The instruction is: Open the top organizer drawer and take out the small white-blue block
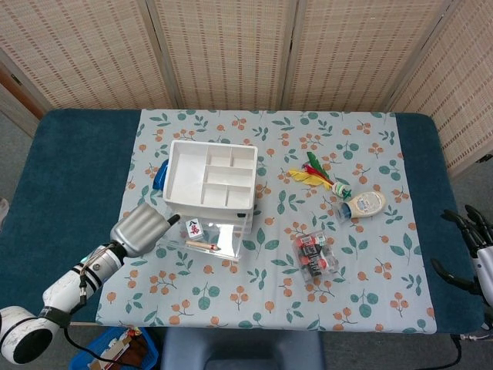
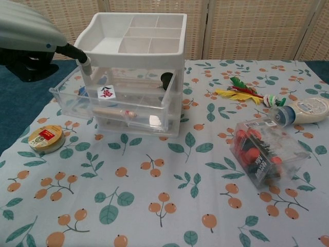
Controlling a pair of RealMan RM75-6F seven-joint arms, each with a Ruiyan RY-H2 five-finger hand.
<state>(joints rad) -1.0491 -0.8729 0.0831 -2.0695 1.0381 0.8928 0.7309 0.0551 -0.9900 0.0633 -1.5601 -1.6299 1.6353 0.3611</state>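
The top drawer (image 2: 115, 98) of the organizer (image 2: 131, 51) is pulled open; the small white-blue block (image 2: 106, 92) lies inside it — not yet taken. The left hand (image 2: 31, 43) hovers beside it, fingers gripping nothing visible; the right hand (image 1: 477, 254) is held open, well apart.

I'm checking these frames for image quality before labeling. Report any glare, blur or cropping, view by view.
Head view: even light, sharp; a bright reflection on the clear open drawer; the right robot hand is cut off by the frame edge. Chest view: a glare spot on the drawer front; the left robot hand is close, large, cropped at the left edge and slightly soft.
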